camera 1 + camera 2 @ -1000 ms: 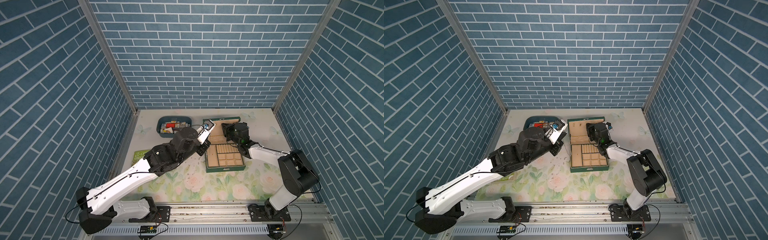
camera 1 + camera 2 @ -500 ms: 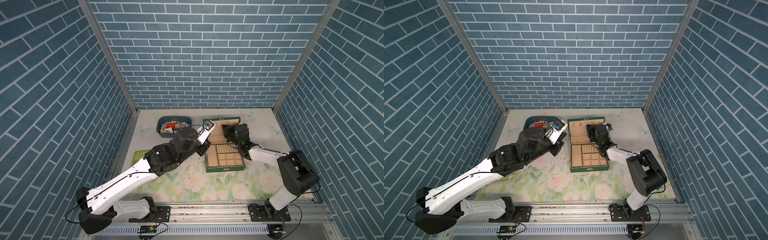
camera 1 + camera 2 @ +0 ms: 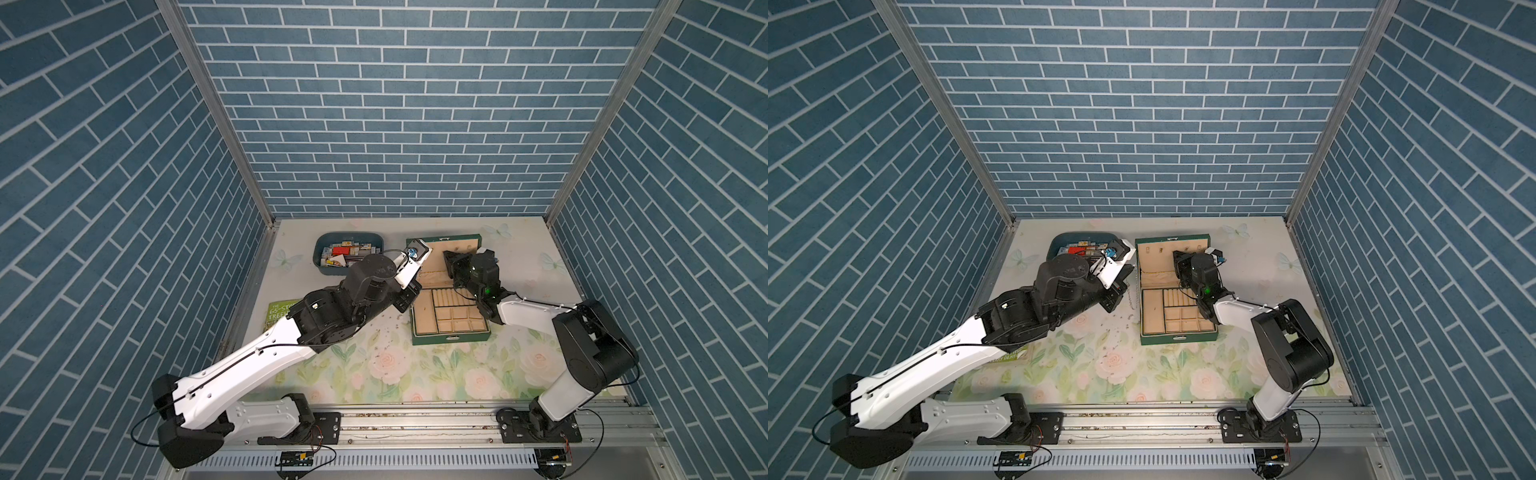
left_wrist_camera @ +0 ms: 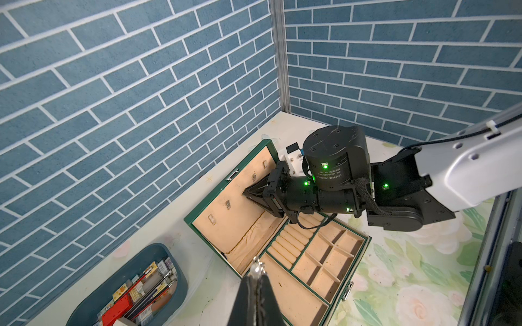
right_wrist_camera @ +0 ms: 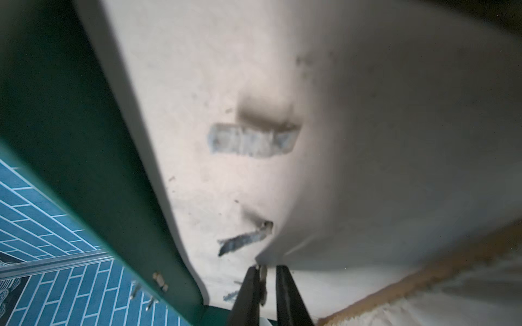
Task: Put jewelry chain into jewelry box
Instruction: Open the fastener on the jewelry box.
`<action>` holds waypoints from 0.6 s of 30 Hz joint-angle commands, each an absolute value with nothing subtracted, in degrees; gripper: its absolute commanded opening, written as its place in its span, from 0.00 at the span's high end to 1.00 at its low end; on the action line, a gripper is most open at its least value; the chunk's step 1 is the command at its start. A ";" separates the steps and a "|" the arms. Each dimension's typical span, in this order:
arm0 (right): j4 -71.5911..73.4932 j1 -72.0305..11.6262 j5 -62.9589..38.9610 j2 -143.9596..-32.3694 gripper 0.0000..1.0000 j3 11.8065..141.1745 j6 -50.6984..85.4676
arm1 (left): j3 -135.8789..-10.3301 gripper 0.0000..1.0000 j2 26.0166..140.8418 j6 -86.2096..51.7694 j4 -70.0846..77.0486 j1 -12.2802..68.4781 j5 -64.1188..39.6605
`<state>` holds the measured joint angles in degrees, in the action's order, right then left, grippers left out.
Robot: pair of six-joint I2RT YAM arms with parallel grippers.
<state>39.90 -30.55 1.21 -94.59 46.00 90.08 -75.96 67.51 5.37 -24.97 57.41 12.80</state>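
The left jaws are pressed together on a silvery end of the jewelry chain. In a top view, the rest of it trails just outside the 9 o'clock wall of the open jewelry box. The right jaws stand narrowly apart against the lid's beige lining, and that arm's wrist stretches over the ring rolls. On the table, a blue tub sits at the box's 10 o'clock, dark specks at 7 o'clock, and a green book at 9 o'clock, half hidden by the left arm.
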 commanded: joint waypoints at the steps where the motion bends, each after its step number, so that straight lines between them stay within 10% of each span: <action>1: 36.10 -30.85 1.19 -94.49 0.77 45.44 88.24 | -76.68 1.00 67.93 4.83 -25.06 57.83 12.68; 7: 33.32 -30.85 0.83 -91.44 0.51 47.20 85.77 | -77.06 1.00 67.65 4.70 -25.14 57.83 12.98; 18: 22.75 -29.54 -2.34 -76.84 0.38 43.00 72.98 | -78.57 1.00 67.81 4.49 -26.59 57.81 13.23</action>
